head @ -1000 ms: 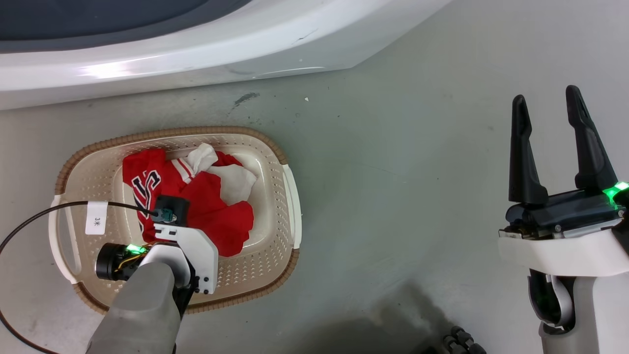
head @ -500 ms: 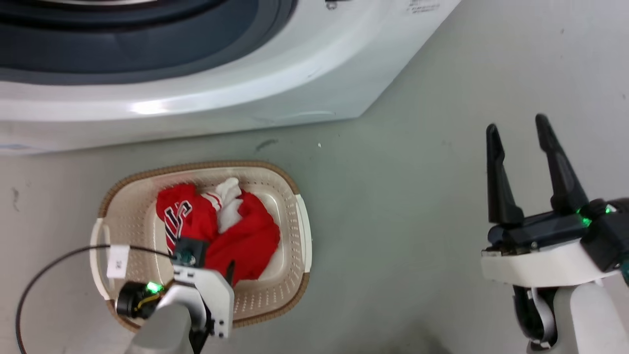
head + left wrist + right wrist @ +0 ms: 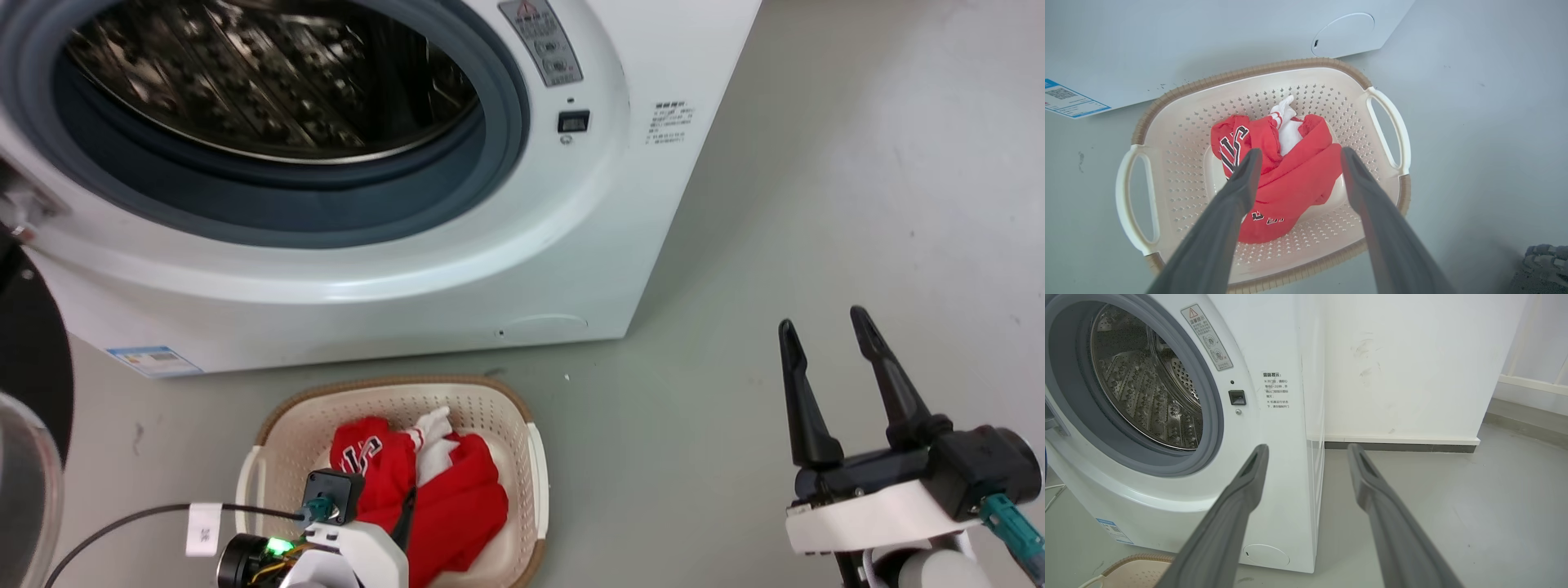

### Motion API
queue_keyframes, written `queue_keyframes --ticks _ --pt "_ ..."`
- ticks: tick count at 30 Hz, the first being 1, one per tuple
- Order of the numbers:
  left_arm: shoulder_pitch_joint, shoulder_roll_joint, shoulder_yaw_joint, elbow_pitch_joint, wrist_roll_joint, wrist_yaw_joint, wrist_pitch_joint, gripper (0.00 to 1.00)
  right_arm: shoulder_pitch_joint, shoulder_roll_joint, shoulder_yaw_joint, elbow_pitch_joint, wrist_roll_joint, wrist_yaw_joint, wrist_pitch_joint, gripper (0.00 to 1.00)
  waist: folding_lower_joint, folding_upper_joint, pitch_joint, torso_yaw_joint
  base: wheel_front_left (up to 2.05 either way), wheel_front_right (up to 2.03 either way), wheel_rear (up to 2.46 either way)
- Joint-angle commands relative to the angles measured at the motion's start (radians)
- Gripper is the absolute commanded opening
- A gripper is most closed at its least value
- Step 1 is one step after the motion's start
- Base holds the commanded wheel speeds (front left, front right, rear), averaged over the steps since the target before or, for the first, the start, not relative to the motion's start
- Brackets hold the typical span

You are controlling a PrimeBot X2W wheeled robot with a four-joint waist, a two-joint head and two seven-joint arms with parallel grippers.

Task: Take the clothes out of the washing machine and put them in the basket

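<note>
the left end effector (image 3: 1300,152) hangs directly over the basket (image 3: 1180,163), its two dark fingers spread wide with nothing gripped between them. under it the clothes (image 3: 1294,179) lie in the middle of the basket on its smooth bottom, a crumpled red heap with a white patch and dark-edged lettering. the basket sits on the grey floor (image 3: 718,269). well to the right of the basket, the right end effector (image 3: 821,321) is held above the floor, fingers parted and empty. just beyond the basket's far rim stands the washing machine (image 3: 571,245). its round opening above the basket shows the grey gasket (image 3: 326,216) and the steel drum (image 3: 269,82). the black-rimmed door (image 3: 33,359) stands off to the basket's left.
</note>
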Motion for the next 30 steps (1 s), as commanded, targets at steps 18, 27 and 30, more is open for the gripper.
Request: queue_keyframes --ticks 18,27,30 --pt "0.356 -0.002 0.211 -0.690 0.097 0.166 -0.003 1.00 0.144 0.001 -0.008 0.030 -0.021 -0.001 -0.002 1.00 0.0001 0.0000 -0.250 0.059 0.00 0.00 0.00" --pt "0.466 -0.041 0.305 -0.927 0.140 0.191 -0.003 1.00 0.172 0.001 -0.031 0.034 -0.022 -0.001 -0.002 1.00 0.0001 0.0000 -0.295 0.069 0.00 0.00 0.00" --pt "0.495 -0.053 0.322 -0.983 0.153 0.186 -0.003 1.00 0.178 0.001 -0.038 0.035 -0.022 -0.001 -0.002 1.00 0.0001 0.0000 -0.306 0.071 0.00 0.00 0.00"
